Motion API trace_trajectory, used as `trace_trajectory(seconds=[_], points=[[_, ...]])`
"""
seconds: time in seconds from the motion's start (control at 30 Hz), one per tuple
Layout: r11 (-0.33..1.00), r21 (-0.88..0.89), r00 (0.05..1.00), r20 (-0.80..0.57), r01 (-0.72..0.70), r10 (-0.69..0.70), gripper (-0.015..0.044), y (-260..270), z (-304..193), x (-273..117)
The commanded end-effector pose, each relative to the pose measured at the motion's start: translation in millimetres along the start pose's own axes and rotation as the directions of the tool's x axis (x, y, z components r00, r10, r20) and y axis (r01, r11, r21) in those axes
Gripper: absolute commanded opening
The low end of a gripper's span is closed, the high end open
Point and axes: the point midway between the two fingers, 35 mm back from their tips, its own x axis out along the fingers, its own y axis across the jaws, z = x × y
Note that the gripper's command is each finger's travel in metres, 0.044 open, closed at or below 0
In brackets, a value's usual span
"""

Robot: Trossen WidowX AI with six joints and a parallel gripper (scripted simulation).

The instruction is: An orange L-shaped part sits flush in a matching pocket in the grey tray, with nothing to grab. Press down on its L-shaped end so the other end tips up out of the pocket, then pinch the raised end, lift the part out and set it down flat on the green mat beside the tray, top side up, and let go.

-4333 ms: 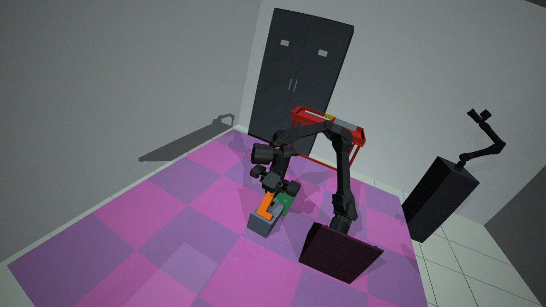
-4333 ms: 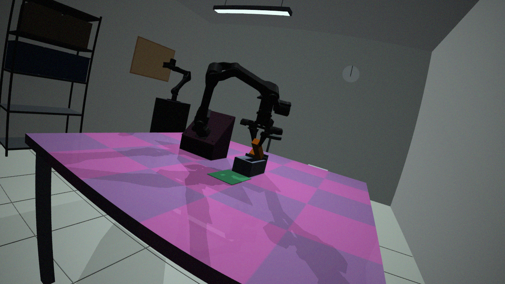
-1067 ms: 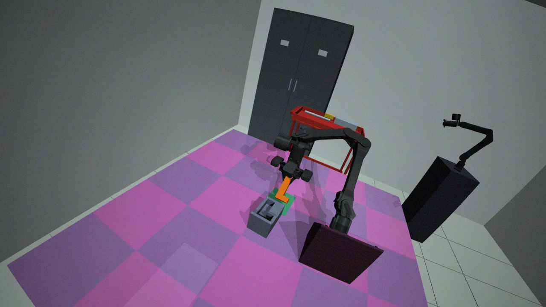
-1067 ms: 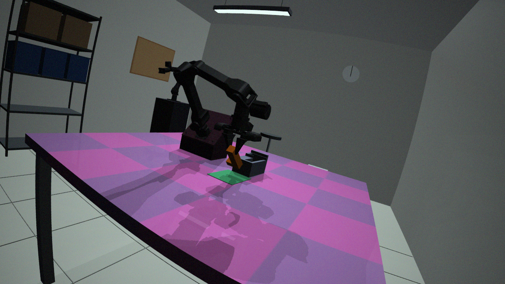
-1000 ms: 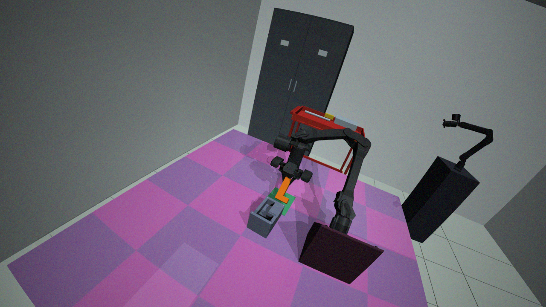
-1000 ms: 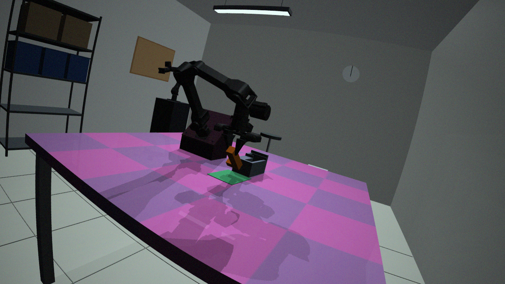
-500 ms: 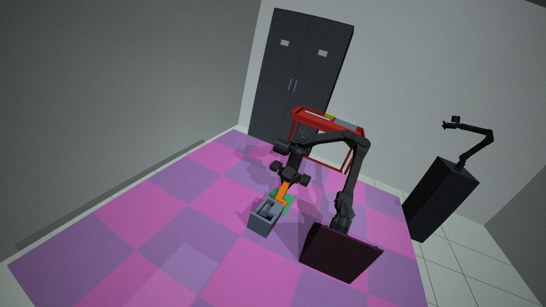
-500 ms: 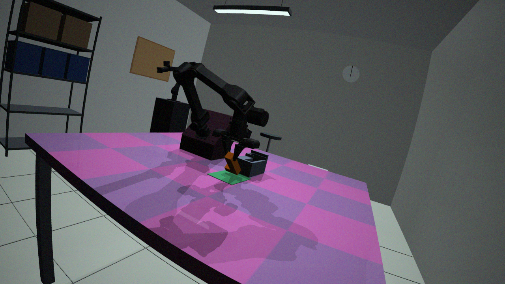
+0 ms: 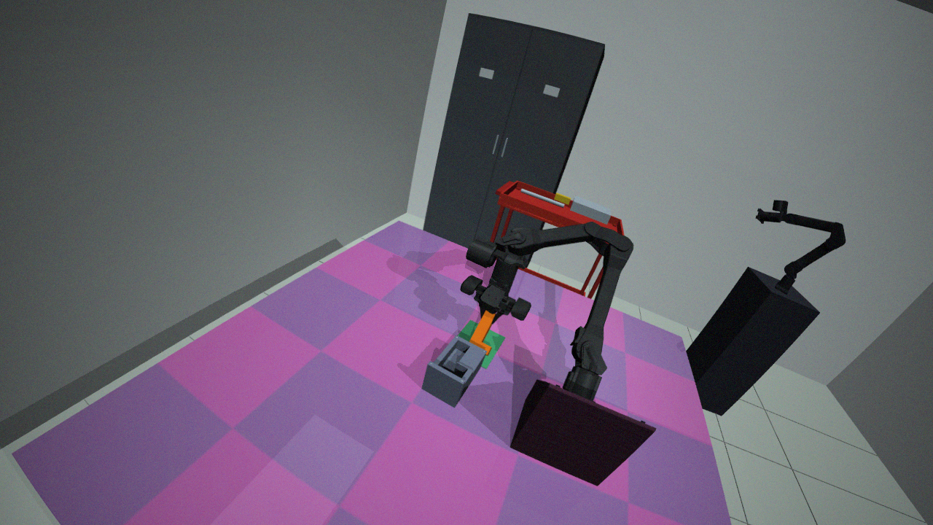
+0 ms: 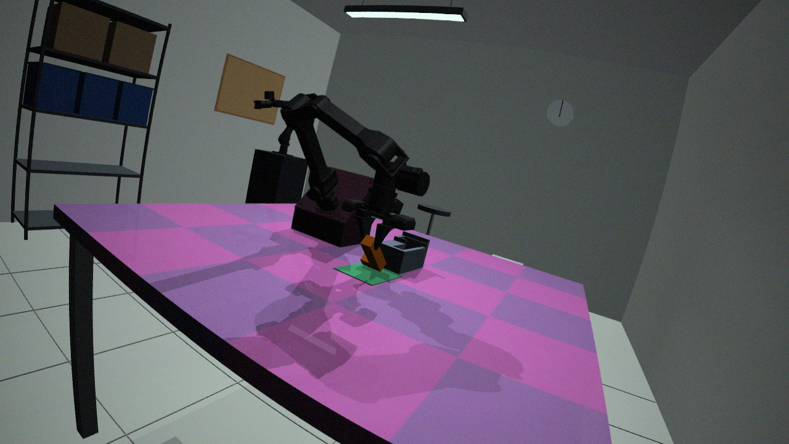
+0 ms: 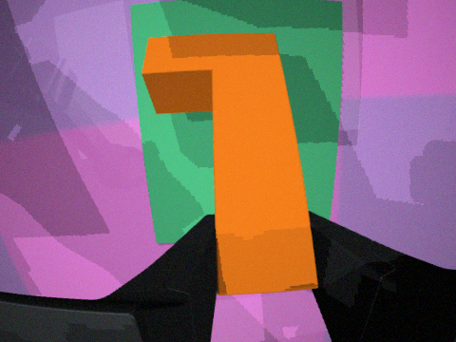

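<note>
The tabletop has pink and purple squares. In the exterior view, the green mat lies flat on it, nearer than the grey tray, and just beside it. The orange part is outside the pocket and above the mat. It is tilted, with the L-shaped end low and the straight end high. I cannot tell if the low end touches the mat or the tray.

The gripper is closed on the straight end of the part, one finger at each side. It points downward, and the black arm bends over to reach it. Behind, the arm stands on a dark box.

Farther away, a black pedestal carries another, smaller-looking arm. The top view also shows a red cart beyond the tabletop, and behind the cart a dark cupboard against the wall.
</note>
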Motion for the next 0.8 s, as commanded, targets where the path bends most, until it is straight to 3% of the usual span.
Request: trace_trajectory(seconds=[0.0, 0.13, 0.27, 0.4, 0.77], points=[[1.000, 0.000, 1.000, 0.000, 0.000, 0.000, 0.0184, 0.0, 0.0, -0.1], [1.000, 0.000, 1.000, 0.002, 0.000, 0.000, 0.0289, -1.1, 0.5, -6.7], [1.000, -0.003, 1.000, 0.006, 0.000, 0.000, 0.0394, -3.8, 1.9, -42.2], [1.000, -0.006, 1.000, -0.001, 0.000, 0.000, 0.0400, -0.6, 0.4, -87.3], [1.000, -0.008, 1.000, -0.003, 0.009, -0.009, 0.0400, -1.2, -0.8, -84.3]])
